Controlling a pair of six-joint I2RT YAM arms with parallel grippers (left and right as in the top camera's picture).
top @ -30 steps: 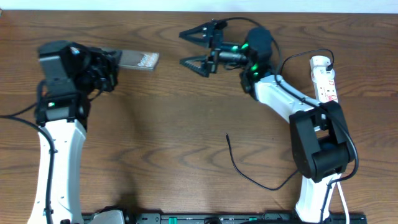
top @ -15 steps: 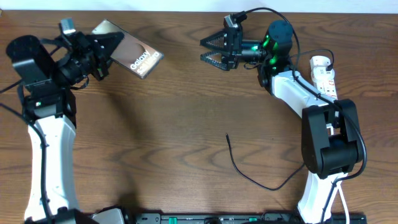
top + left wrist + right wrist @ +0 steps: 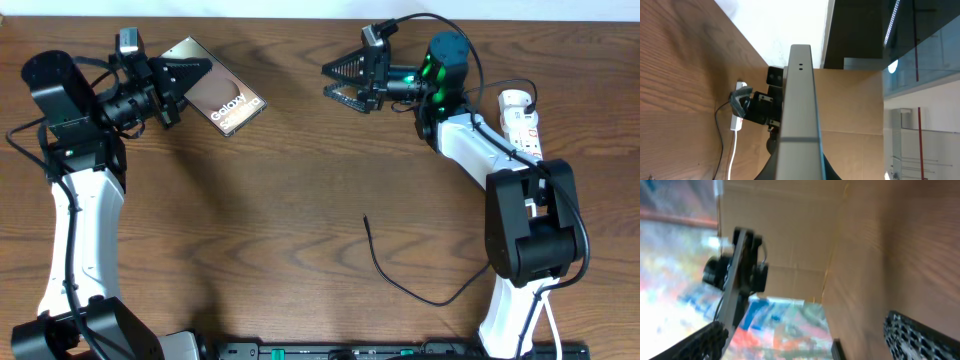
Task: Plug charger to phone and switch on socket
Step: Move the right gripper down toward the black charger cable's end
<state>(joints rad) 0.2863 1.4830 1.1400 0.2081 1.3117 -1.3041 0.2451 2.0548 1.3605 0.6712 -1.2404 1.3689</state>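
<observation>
Left hand (image 3: 190, 78) clamped on dark brown flat rectangular phone (image 3: 225, 98), tilted above wooden desk (image 3: 280, 190). Right hand (image 3: 327, 81) wide open, empty. Thin black charger cable (image 3: 374, 260) loose on desk; white power strip (image 3: 524, 128) beside right arm.

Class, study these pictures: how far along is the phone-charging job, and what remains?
Done: the left claw is shut on the flat dark brown phone. In hand: the right claw hangs open and empty, facing it. Left: the thin black charger cable lies loose, its tip nowhere near the phone; no claw is at the narrow white power strip.
</observation>
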